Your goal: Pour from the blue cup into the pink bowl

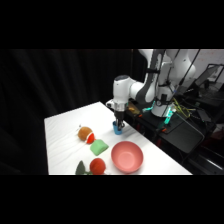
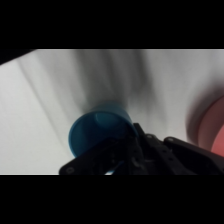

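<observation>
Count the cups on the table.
1. The blue cup sits under the gripper near the table's far edge; a round red fruit stands near the front edge, left of the pink bowl.

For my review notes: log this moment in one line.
gripper at blue cup | cup on table | pink bowl apart | not pouring

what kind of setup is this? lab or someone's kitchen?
Likely a robot lab: a white table against black curtains, a cabled arm whose claw is at a blue cup, and plastic props such as a pink bowl.
</observation>
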